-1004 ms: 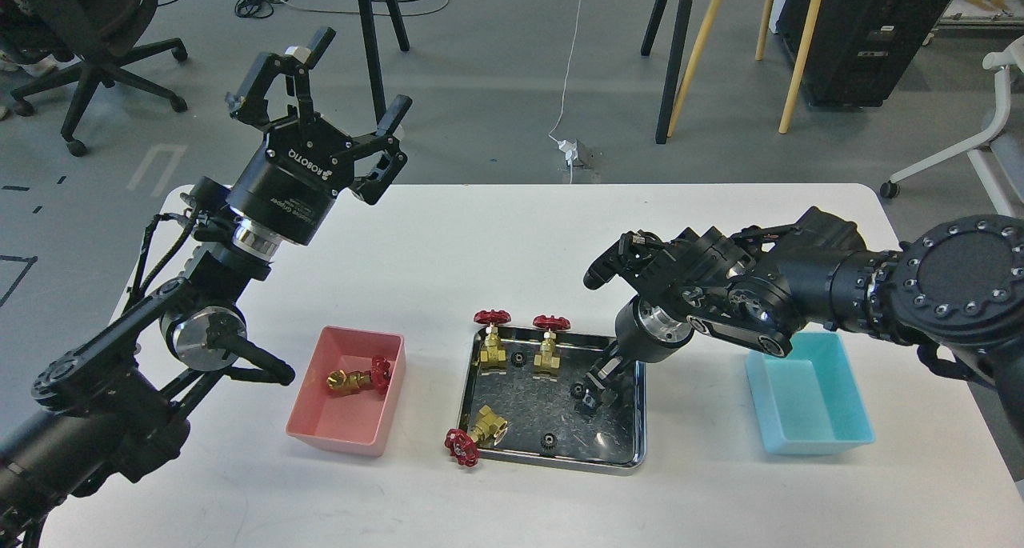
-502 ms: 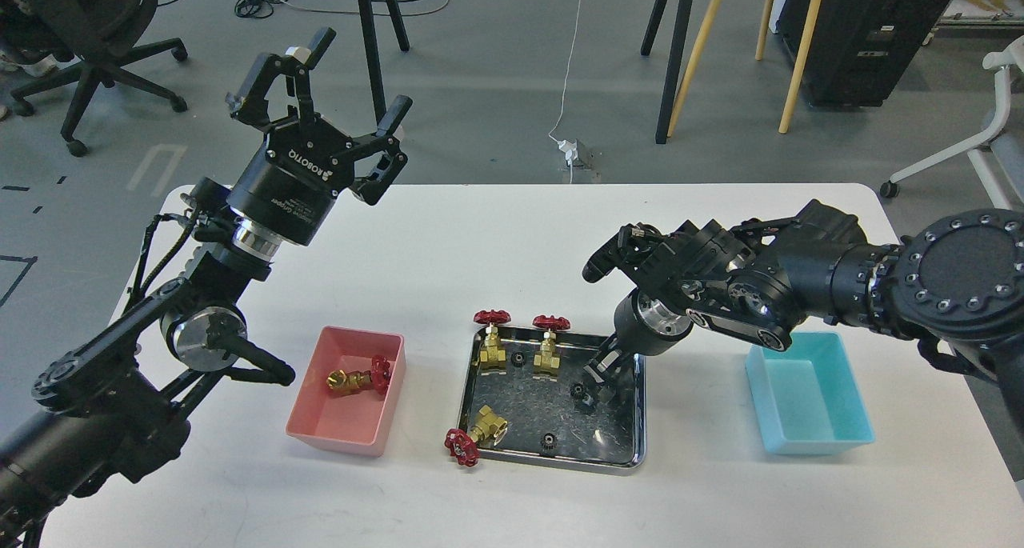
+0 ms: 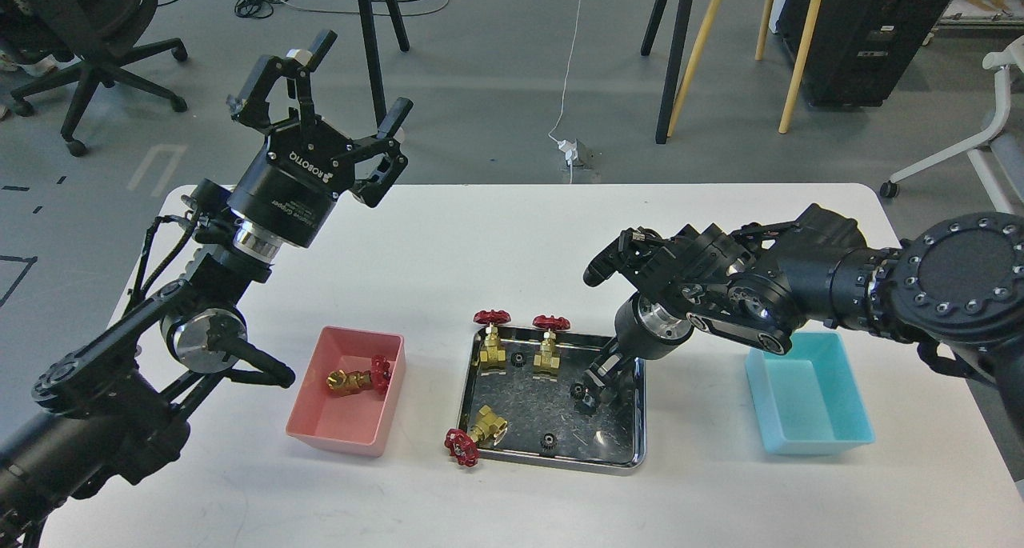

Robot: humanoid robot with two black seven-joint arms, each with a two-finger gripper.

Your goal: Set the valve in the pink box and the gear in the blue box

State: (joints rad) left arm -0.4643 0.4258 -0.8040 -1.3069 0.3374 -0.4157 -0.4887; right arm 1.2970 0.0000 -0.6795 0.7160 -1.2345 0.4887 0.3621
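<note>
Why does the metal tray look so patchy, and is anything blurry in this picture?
Head view: the steel tray mirrors the room, so its floor shows dark and bright patches that half hide the small black gears. Lighting is soft and even, with faint shadows beside the pink box and blue box. Everything looks sharp, with no motion blur.

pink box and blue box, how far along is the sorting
Done: one valve lies in the pink box. In hand: the right gripper is down in the steel tray beside a gear; whether it grips one cannot be told. The left gripper is raised and open. Left: the blue box holds nothing visible; three valves and several gears remain at the tray.
</note>
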